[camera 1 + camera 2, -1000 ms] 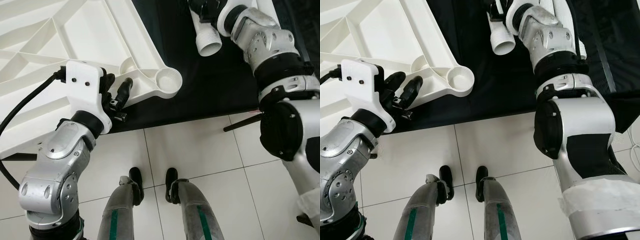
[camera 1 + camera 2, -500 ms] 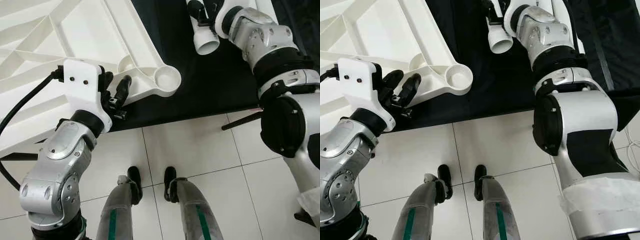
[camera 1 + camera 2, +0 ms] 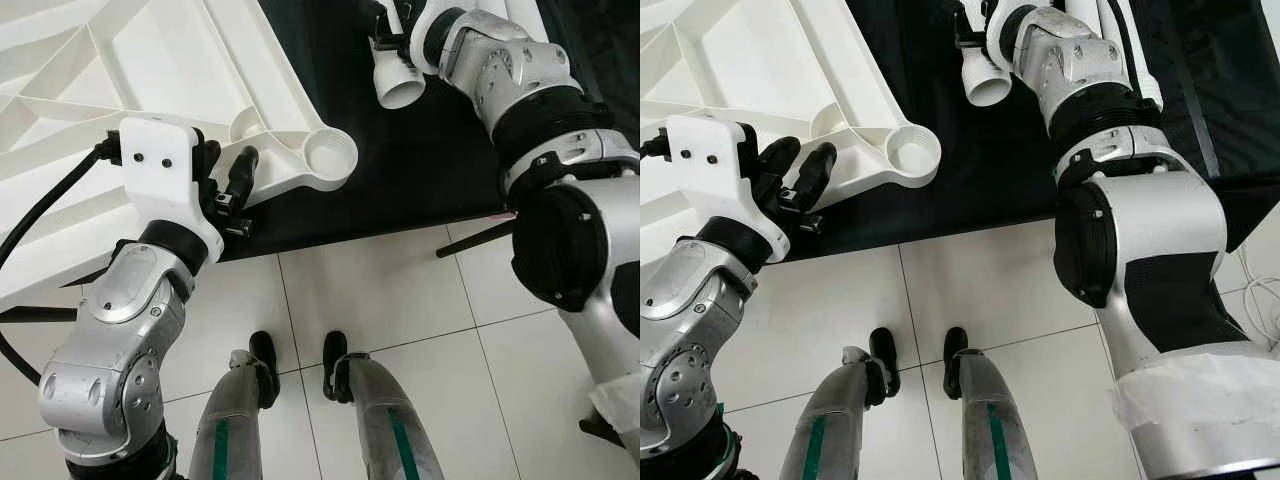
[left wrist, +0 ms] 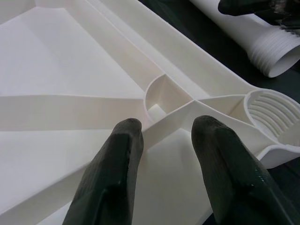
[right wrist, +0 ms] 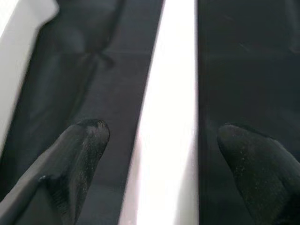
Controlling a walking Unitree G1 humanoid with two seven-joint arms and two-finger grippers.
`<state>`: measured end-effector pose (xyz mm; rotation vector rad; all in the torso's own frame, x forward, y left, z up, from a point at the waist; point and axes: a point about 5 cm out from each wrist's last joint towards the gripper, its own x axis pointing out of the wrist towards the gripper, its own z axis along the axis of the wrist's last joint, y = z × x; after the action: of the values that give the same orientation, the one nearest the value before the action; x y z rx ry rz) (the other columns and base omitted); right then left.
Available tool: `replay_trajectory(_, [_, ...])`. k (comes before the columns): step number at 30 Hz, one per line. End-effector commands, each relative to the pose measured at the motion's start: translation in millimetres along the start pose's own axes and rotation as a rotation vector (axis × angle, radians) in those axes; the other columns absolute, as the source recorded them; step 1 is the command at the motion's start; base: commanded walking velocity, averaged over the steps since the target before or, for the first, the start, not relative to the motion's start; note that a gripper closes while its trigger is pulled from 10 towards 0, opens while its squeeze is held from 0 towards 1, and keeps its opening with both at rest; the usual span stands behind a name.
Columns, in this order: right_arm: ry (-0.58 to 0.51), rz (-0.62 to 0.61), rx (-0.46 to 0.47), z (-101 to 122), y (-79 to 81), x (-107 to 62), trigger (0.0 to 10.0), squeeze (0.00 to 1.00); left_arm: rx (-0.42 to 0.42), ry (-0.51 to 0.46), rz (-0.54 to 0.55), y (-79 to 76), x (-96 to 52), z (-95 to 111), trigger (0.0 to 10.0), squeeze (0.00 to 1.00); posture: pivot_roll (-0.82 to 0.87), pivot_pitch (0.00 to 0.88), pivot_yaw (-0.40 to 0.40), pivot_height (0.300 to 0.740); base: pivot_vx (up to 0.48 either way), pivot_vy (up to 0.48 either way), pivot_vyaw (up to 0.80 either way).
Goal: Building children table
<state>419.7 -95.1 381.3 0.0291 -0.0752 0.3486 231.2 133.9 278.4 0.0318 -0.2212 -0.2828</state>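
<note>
Nearest the camera, the robot's two legs [image 3: 300, 420] are seen standing on a white tiled floor [image 3: 400, 290]. Just beyond them the edge of a black cloth [image 3: 420, 170] is noted, spread flat over a table.

The white plastic tabletop [image 3: 120, 70] is found lying upside down, its ribbed underside up — partly on the cloth, partly past its edge. A round threaded socket [image 3: 328, 155] is seen at the corner nearest the robot, empty.

The left gripper [image 3: 232, 185] is placed at the rib leading to that socket. In the left wrist view its fingers [image 4: 117, 159] are seen spread apart, one on each side of the rib, with a gap left on both sides; nothing is grasped.

Farther off, the right gripper [image 3: 975, 30] is positioned at a white table leg [image 3: 398, 85], a tube with a threaded open end lying on the cloth and pointing toward the robot, near the socket but apart from it. The gripper's fingers [image 5: 79, 154] are seen, in the right wrist view, standing wide on either side of a white tube [image 5: 168, 117] — released, with clear space on both sides.
</note>
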Motion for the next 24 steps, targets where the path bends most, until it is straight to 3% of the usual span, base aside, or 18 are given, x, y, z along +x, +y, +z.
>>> replay_trajectory(1, [0.157,-0.031,0.041,-36,-3.8,1.3,10.0,0.0,-0.02,0.067,-0.008,-2.2,-3.1,-11,10.0,0.0,0.03,0.481,-0.13,0.74,0.0,0.0,0.0])
replay_trajectory(9, [0.285,-0.118,0.065,-50,-13.0,-3.1,10.0,0.0,-0.036,0.064,-0.004,-4.1,-2.3,-11,10.0,0.0,0.02,0.472,-0.136,0.74,0.0,0.0,0.0])
replay_trajectory(16, [0.34,-0.113,0.101,-58,-12.7,-4.7,10.0,0.0,-0.041,0.061,-0.006,-5.4,-1.9,-11,10.0,0.0,0.02,0.47,-0.135,0.74,0.0,0.0,0.0])
replay_trajectory(17, [0.363,-0.111,0.12,-61,-11.8,-5.3,6.3,0.0,-0.041,0.061,-0.006,-5.9,-1.9,-11,10.0,0.0,0.02,0.466,-0.138,0.74,0.0,0.0,0.0])
replay_trajectory(19, [0.369,-0.116,0.134,-63,-11.5,-5.4,5.8,0.0,-0.041,0.06,-0.005,-6.0,-2.0,-11,10.0,0.0,0.02,0.466,-0.138,0.74,0.0,0.0,0.0])
replay_trajectory(20, [0.385,-0.125,0.16,-65,-11.2,-6.0,0.0,0.0,-0.041,0.06,-0.005,-6.3,-2.0,-11,10.0,0.0,0.02,0.461,-0.141,0.74,0.0,0.0,0.0])
replay_trajectory(23, [0.396,-0.132,0.177,-67,-11.0,-6.4,0.0,0.0,-0.041,0.06,-0.005,-6.6,-2.1,-11,10.0,0.0,0.02,0.461,-0.141,0.74,0.0,0.0,0.0])
replay_trajectory(24, [0.421,-0.149,0.244,-71,-10.6,-7.5,0.0,0.0,-0.043,0.056,-0.004,-7.1,-2.1,-11,10.0,0.0,0.02,0.456,-0.141,0.74,0.0,0.0,0.0])
